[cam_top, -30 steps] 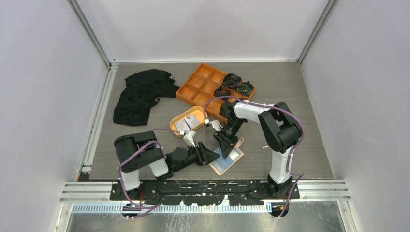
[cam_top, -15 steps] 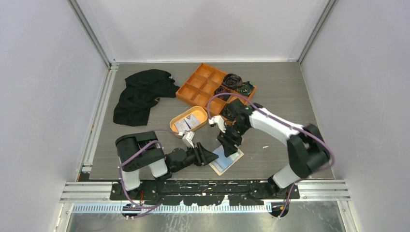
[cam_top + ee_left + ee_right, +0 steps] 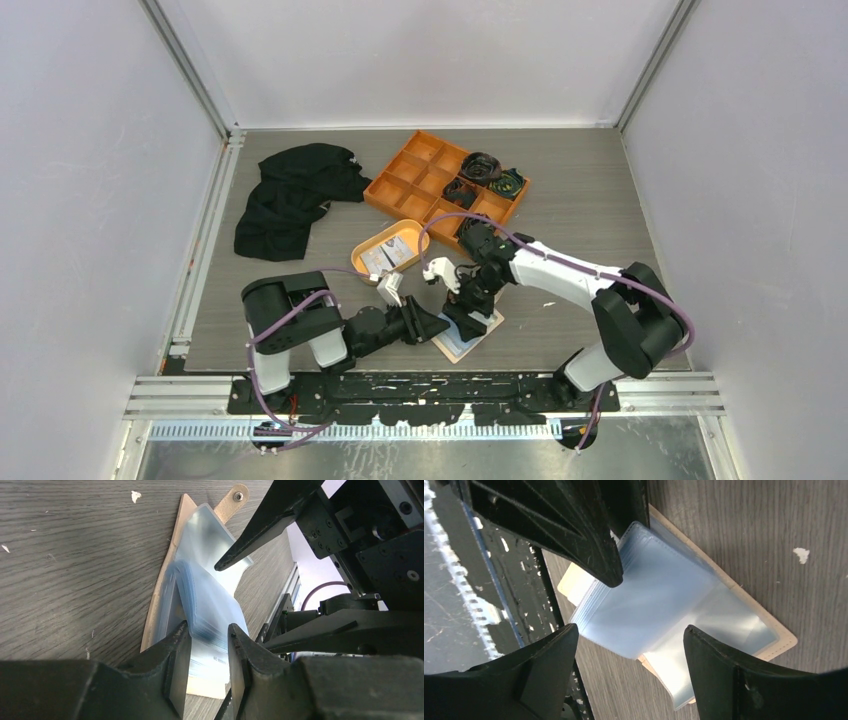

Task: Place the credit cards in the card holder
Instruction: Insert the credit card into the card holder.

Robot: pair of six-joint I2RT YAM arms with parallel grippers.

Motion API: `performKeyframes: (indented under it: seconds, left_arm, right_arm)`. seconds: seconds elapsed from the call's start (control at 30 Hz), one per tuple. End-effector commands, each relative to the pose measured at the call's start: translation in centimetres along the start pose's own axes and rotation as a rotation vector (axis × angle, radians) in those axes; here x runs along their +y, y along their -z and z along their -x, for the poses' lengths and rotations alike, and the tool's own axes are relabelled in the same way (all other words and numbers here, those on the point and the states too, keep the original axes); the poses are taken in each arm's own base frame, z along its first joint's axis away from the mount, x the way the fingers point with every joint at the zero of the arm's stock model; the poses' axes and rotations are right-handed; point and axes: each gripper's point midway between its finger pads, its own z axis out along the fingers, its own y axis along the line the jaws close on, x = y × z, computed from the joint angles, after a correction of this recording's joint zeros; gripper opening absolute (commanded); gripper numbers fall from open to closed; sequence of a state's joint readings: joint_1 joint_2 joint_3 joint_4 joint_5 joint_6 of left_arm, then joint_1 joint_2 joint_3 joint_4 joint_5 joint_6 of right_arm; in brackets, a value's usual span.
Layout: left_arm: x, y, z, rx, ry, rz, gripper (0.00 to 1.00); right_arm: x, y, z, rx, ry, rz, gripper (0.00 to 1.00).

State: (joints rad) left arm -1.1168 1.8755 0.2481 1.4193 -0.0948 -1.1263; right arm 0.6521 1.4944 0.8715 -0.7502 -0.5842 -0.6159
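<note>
The beige card holder (image 3: 461, 346) lies open on the table near the front, its snap tab (image 3: 233, 499) pointing away. My left gripper (image 3: 209, 630) is low at its near edge, jaws pinched around a raised, fanned stack of the holder's clear plastic sleeves (image 3: 210, 600). A white printed card (image 3: 220, 661) shows below the stack. My right gripper (image 3: 630, 632) hovers just over the sleeves (image 3: 659, 595), open, with nothing between its fingers (image 3: 260, 530). More credit cards (image 3: 393, 250) lie in the oval orange dish.
The oval orange dish (image 3: 367, 243) stands just behind the left gripper. A large orange divided tray (image 3: 416, 173) holding dark coiled items stands further back. A black cloth (image 3: 290, 195) lies at the back left. Both grippers crowd the same small spot over the holder.
The right gripper has turned while staying over the holder and opened wide. The left jaws have narrowed a little on the sleeves.
</note>
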Motion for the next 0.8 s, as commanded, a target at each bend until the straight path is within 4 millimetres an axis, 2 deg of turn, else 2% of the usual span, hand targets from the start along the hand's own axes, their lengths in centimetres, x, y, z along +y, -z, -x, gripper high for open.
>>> performKeyframes:
  seconds: [0.0,0.2,0.57,0.7,0.77]
  left_arm:
    - [0.0,-0.3,0.1,-0.006,-0.014,-0.005,0.33]
    - [-0.2,-0.6,-0.1,0.003,-0.015,-0.014,0.28]
    - [-0.4,-0.7,-0.1,0.004,-0.016,-0.021,0.27]
    - [-0.4,-0.7,0.0,0.005,-0.018,-0.022,0.29]
    - [-0.4,-0.6,0.0,0.003,-0.020,-0.021,0.30]
  right_arm:
    - [-1.8,0.1,1.8,-0.010,0.015,-0.126,0.82]
    - [-2.1,-0.7,1.9,0.023,0.036,-0.173,0.82]
    - [-2.2,-1.4,1.8,0.070,0.045,-0.198,0.81]
    - [-2.8,-1.4,1.7,0.095,0.051,-0.235,0.74]
    - [-3.3,-1.2,1.7,0.106,0.051,-0.259,0.66]
